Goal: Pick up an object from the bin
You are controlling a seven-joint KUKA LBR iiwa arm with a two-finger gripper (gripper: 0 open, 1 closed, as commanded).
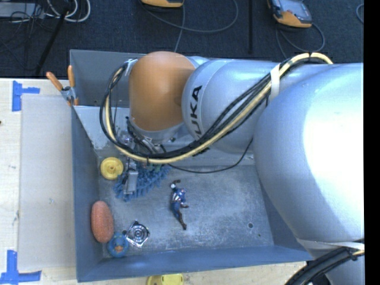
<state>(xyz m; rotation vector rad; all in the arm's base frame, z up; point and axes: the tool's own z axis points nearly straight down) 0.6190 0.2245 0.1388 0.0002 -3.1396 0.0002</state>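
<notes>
Because the big silver arm (pixel 285 135) and its orange cover (pixel 157 91) hang over the back of the grey bin (pixel 237 195), the gripper (pixel 132 172) is seen as dark metal below the cover, and whether it is spread or pressed together cannot be told. It sits low in the bin's left half, down on the left edge of a blue shaggy tuft (pixel 145 180). The tuft lies on the floor left of the middle, with a yellow round disc (pixel 111 168) just beside the gripper on the other side. The tuft looks the likeliest thing to be taken. It seems soft, light and limp, so it should squash rather than slip, and a pinch through its thick middle would likely hold better than one on loose strands. Nearer the front lie an orange-brown oval lump (pixel 102 220), well apart from the gripper, a small blue figure (pixel 178 202), thin and probably fiddly, and a crinkled silver piece (pixel 138 234).
</notes>
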